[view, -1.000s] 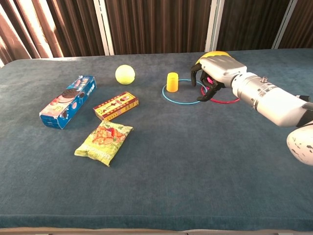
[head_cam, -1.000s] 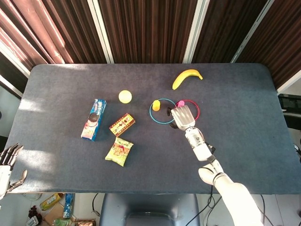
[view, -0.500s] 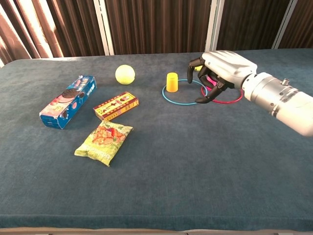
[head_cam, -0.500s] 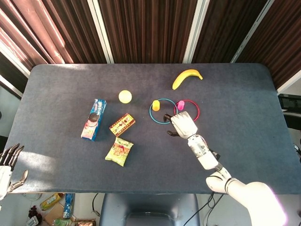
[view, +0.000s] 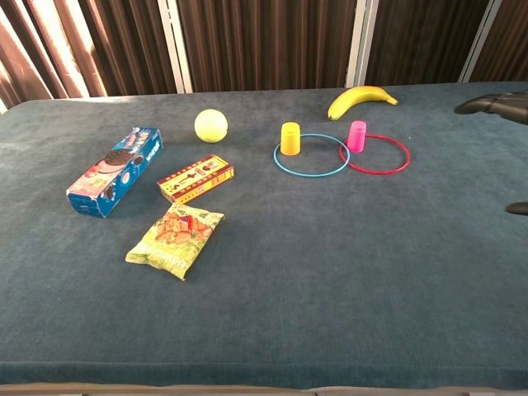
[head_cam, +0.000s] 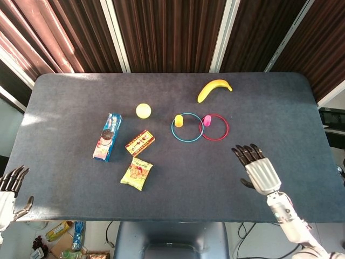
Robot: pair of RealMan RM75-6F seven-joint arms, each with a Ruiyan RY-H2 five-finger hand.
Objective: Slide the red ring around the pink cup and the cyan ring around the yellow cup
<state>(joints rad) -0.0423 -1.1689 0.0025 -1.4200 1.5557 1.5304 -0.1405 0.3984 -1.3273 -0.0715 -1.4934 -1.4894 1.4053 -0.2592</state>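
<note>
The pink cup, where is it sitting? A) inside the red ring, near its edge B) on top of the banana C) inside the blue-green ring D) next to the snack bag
A: the pink cup stands just inside the left edge of the red ring, which lies flat around it on the table.

You have a dark blue-grey table (head_cam: 64, 97); on it a yellow cup (head_cam: 179, 120) by a cyan ring (head_cam: 186, 128), a pink cup (head_cam: 207, 120) by a red ring (head_cam: 214, 127); a yellow banana (head_cam: 213, 88), a pale yellow ball (head_cam: 143, 110); a blue cookie box (head_cam: 107, 137) printed with dark biscuits; a red-and-yellow small box (head_cam: 140, 143); a yellow-green snack bag (head_cam: 136, 174); your right hand (head_cam: 257, 170) is silver with black fingers (head_cam: 247, 154)
</note>
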